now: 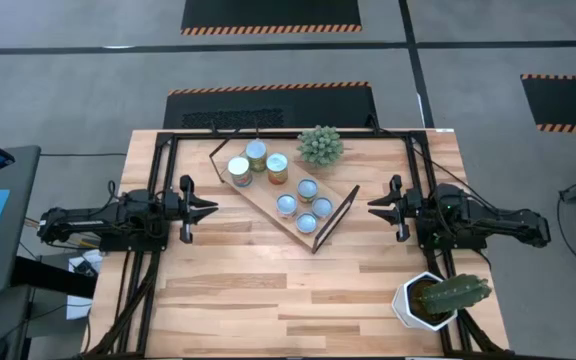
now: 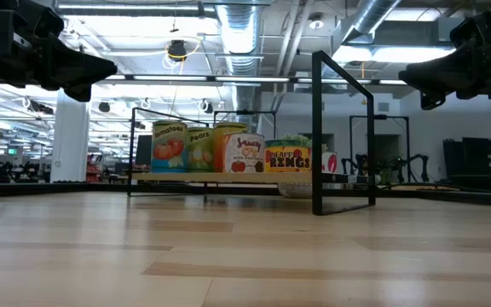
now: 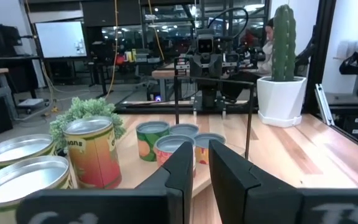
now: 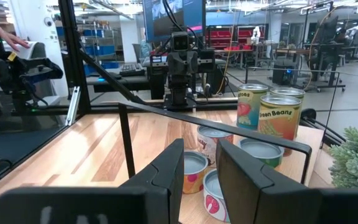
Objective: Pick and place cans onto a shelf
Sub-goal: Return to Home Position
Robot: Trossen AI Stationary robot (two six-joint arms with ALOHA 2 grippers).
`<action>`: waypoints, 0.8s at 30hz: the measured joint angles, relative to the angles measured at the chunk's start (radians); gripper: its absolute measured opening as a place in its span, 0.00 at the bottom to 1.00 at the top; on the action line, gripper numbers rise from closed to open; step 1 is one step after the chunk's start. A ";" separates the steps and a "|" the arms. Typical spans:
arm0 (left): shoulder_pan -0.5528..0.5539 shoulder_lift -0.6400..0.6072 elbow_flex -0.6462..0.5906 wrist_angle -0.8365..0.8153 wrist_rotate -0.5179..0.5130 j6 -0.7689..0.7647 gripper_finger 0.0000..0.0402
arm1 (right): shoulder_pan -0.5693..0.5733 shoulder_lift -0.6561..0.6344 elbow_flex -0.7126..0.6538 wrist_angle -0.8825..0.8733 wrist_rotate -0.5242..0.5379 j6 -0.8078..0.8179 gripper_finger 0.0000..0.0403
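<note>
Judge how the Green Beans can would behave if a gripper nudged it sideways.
The Green Beans can stands upright, taller than the short can beside it, so it may tip rather than slide. Being round, it would probably roll once down. It looks rigid metal.

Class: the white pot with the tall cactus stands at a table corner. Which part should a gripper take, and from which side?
Probably the white pot itself, across its walls, coming in level from the middle of the table. The cactus rises upright above the rim, blocking a top-down grasp, and the pot's walls stand free of other things.
</note>
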State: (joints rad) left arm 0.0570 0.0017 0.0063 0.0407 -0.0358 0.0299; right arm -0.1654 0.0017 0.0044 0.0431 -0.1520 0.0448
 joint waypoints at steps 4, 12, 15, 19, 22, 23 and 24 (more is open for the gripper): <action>0.000 0.000 0.000 -0.005 0.000 0.000 0.11 | 0.000 0.000 0.000 -0.001 0.000 0.000 0.29; 0.000 0.003 0.000 -0.002 -0.002 0.000 0.11 | 0.000 0.000 0.000 -0.002 0.000 0.000 0.29; 0.000 0.016 0.000 -0.006 -0.002 0.000 0.11 | 0.000 0.002 0.000 -0.002 0.000 0.000 0.29; 0.000 0.016 0.000 -0.005 -0.002 0.000 0.11 | 0.000 0.005 0.000 -0.002 0.000 0.000 0.29; 0.000 0.016 0.000 -0.006 -0.002 0.000 0.11 | 0.000 0.006 0.000 -0.002 0.000 0.000 0.29; 0.000 0.016 0.000 -0.006 -0.002 0.000 0.11 | 0.000 0.006 0.000 -0.002 0.000 0.000 0.29; 0.000 0.016 0.000 -0.006 -0.002 0.000 0.11 | 0.000 0.005 0.000 -0.002 0.000 0.000 0.29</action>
State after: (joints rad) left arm 0.0566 0.0181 0.0063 0.0349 -0.0380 0.0299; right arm -0.1654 0.0071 0.0044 0.0414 -0.1520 0.0449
